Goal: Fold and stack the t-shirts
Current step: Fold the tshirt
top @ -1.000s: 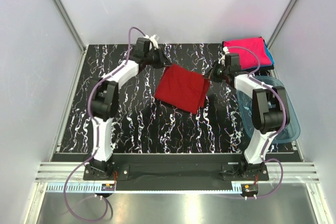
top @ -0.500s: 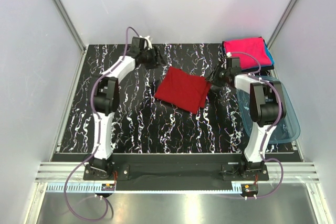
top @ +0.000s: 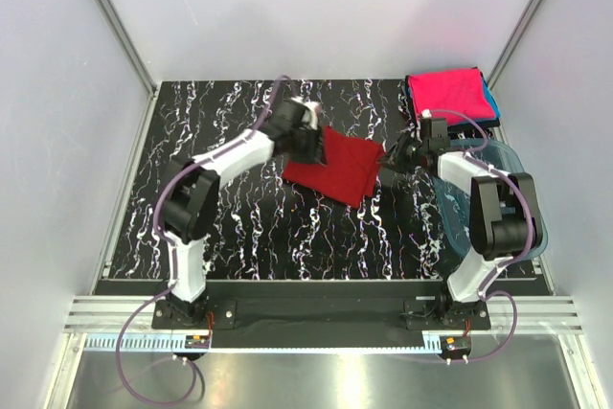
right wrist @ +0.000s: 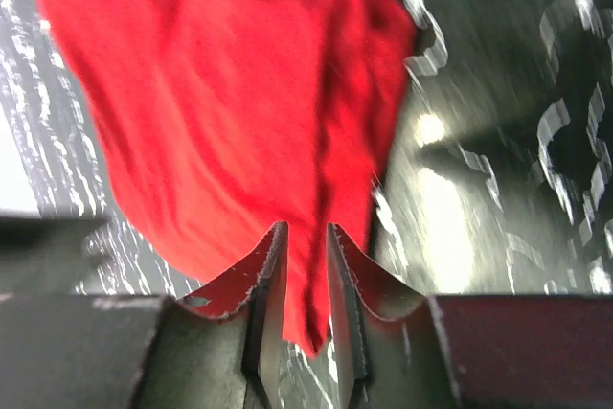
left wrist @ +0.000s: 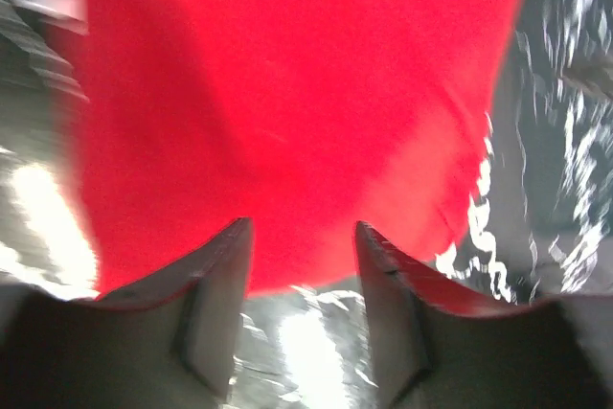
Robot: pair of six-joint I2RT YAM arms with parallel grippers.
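Nearest to me on the right, the tub (top: 536, 222) sits at the desk's (top: 249, 227) right edge, with the right arm reaching over its inner side. Farther in, about mid-desk, the red tee (top: 335, 168) lies as a folded, roughly square shape turned at an angle, flat on the marbled top. The right pincer (top: 391, 158) is at its right corner; in the right wrist view I see the two fingers (right wrist: 271, 275) drawn close together with a strip of red cloth (right wrist: 220, 102) visible through the gap between them, lying flat on the desk beyond, so this pincer is not clamped on the red tee. The left pincer (top: 314, 146) is at the tee's far left edge. In its own wrist view the picture is blurred, but the fingers (left wrist: 225, 284) stand clearly apart, with the tee's hem (left wrist: 287, 93) running across the gap between them and nothing gripped; I cannot tell whether they touch the cloth. Farthest away, in the far right corner of the desk, the pink tee (top: 445, 93) lies folded on the teal tee (top: 490, 102), of which only a thin margin shows along the right side. That stack is well apart from the red tee.
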